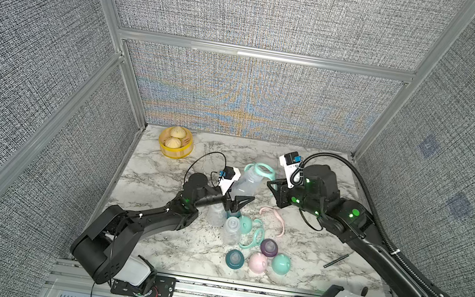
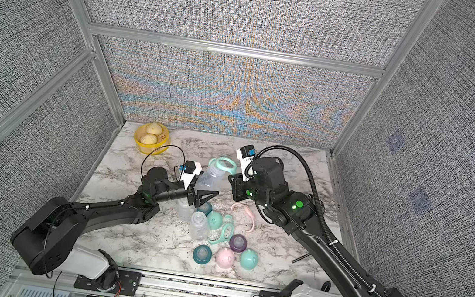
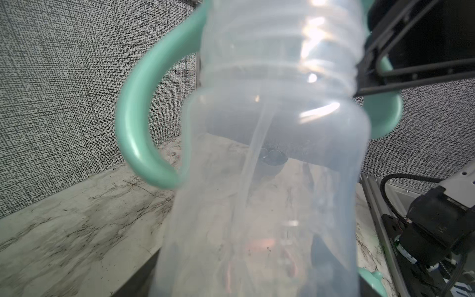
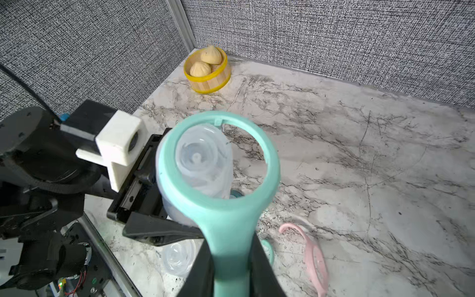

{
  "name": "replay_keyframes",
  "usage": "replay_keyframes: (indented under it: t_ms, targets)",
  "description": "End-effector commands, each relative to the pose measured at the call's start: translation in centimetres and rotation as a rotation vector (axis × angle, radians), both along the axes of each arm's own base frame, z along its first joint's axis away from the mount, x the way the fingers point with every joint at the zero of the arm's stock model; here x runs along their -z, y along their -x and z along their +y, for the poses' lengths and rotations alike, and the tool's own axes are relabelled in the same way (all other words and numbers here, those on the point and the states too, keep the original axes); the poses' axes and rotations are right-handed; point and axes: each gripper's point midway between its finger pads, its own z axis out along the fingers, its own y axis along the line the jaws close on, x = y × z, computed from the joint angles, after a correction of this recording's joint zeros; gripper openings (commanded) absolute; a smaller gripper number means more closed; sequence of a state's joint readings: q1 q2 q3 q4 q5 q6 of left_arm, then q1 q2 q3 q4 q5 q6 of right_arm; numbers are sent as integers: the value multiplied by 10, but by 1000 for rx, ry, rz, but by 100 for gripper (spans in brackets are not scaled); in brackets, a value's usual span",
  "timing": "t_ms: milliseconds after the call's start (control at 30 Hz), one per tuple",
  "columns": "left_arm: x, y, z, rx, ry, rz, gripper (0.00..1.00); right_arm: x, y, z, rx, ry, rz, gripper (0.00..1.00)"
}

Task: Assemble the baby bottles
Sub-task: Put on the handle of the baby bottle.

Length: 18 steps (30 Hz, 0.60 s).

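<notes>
Yellow basket [image 1: 176, 153] (two buns [image 1: 173, 142] inside)

My right gripper [image 4: 231, 241] is matt black plastic. The mint looped plastic handle [image 4: 223, 218] looks smooth and glossy, the clear plastic bottle [image 3: 270, 180] cloudy. The white marble-look tabletop [image 4: 359, 167] is scuffed; the grey walls [image 4: 334, 38] are coarse woven cloth.

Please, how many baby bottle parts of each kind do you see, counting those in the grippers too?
Clear bottles: 3
Looped handles: 3 (2 mint, 1 pink)
Dome caps: 3 (2 mint, 1 pink)
Nipple collars: 3 (2 teal, one partly hidden; 1 purple)
Total: 12
</notes>
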<state>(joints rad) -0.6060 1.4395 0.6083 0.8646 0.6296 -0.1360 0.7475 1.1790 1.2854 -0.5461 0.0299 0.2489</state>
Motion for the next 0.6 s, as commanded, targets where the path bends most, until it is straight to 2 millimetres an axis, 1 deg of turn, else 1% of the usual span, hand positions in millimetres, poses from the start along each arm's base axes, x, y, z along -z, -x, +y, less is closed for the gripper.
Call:
replay_keyframes:
  t_ms: [0, 400, 567]
  targets:
    - [-15, 2, -2, 22, 39, -37, 6, -6, -5, -2, 34, 18, -48, 11]
    - [-14, 1, -4, 27, 51, -25, 4, -4, -8, 18, 24, 11, -99, 10]
    - [-16, 2, -4, 25, 61, -27, 4, -1, -6, 25, 6, 24, -104, 10]
